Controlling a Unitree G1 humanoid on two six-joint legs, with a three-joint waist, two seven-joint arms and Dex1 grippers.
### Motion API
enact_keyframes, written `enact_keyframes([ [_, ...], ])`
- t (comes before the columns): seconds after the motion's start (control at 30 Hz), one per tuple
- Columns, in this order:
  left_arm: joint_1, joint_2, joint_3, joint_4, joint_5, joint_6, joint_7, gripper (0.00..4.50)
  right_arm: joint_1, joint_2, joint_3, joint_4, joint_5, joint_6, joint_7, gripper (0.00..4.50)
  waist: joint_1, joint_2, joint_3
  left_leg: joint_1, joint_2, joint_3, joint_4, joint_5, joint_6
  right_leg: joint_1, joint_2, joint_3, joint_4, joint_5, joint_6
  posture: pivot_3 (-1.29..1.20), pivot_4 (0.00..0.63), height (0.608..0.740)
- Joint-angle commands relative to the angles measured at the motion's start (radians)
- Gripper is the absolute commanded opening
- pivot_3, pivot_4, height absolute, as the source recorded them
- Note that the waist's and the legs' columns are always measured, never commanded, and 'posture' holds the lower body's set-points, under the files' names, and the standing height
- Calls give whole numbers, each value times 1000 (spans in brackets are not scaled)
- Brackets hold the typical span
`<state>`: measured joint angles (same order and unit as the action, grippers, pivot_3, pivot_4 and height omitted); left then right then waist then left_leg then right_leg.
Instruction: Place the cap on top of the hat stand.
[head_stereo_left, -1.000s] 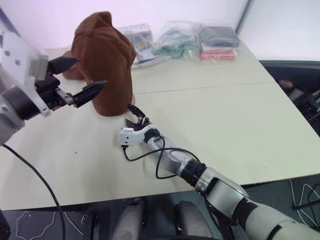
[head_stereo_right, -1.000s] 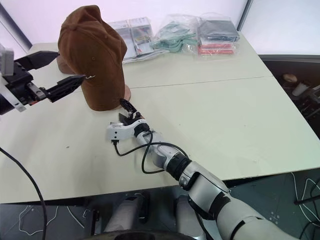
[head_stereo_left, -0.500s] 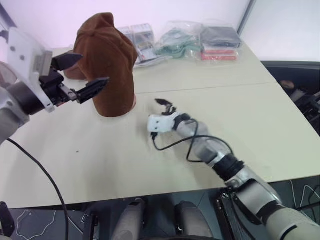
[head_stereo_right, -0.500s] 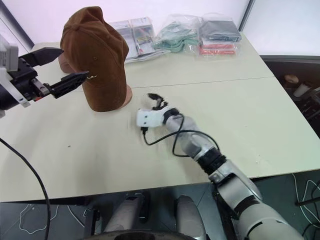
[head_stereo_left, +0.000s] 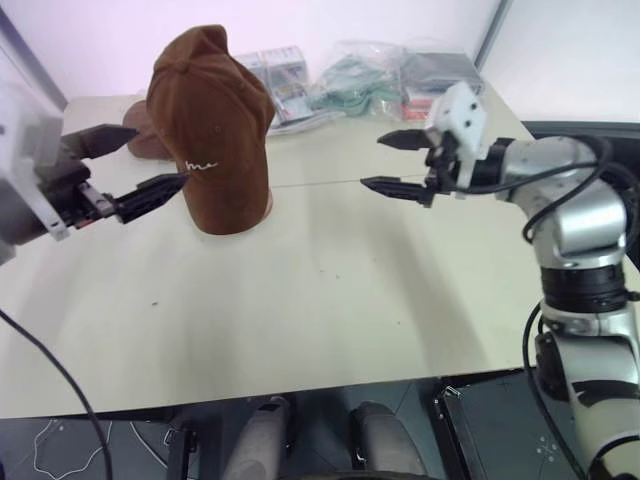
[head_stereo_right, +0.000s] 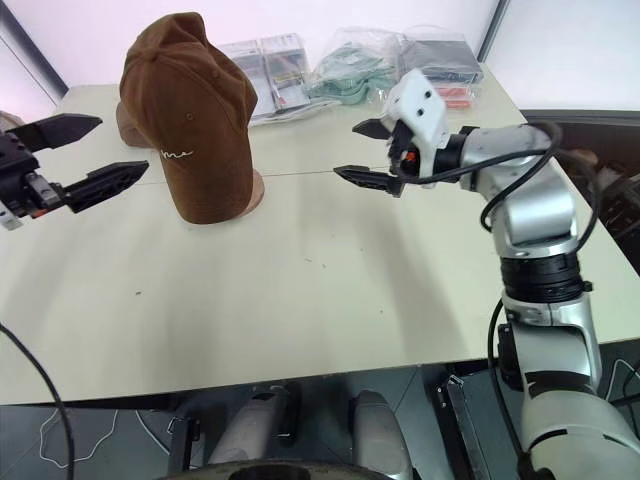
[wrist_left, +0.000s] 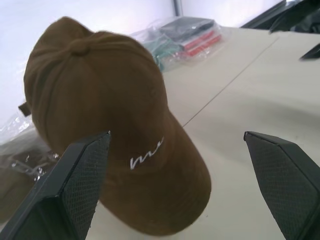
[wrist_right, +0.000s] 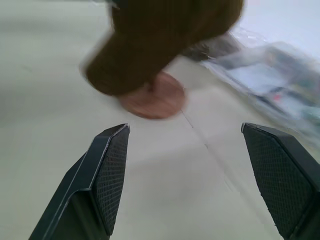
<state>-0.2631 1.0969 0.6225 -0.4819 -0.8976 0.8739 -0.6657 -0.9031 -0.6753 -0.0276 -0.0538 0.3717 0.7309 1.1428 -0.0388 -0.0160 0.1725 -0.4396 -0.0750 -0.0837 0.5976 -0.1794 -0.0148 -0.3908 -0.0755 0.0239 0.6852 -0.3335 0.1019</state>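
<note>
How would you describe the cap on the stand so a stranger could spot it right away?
On the pale table, look toward its far left part. There the cap sits draped over the hat stand, whose round reddish base peeks out beneath. It is brown with small white script, the tallest thing there.

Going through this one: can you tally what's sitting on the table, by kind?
Brown caps: 2 (the cap on the stand; second brown cap behind it, partly hidden)
Hat stand: 1
Clear plastic bags: 3
Total: 6
</note>
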Motion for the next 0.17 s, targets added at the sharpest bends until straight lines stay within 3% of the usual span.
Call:
enact_keyframes([
  [0.03,16,27,79,21,32,-36,-49,4500,-78,-44,-110,-20,166,107,47,3648,1,0,0,0,0,0,0,0,0,0,0,0,0,0,0,0,150,740],
  [0.17,36,26,97,34,52,-51,-83,4500,-105,-58,-153,-6,244,159,27,3648,2,0,0,0,0,0,0,0,0,0,-1,0,-1,0,0,0,150,740],
])
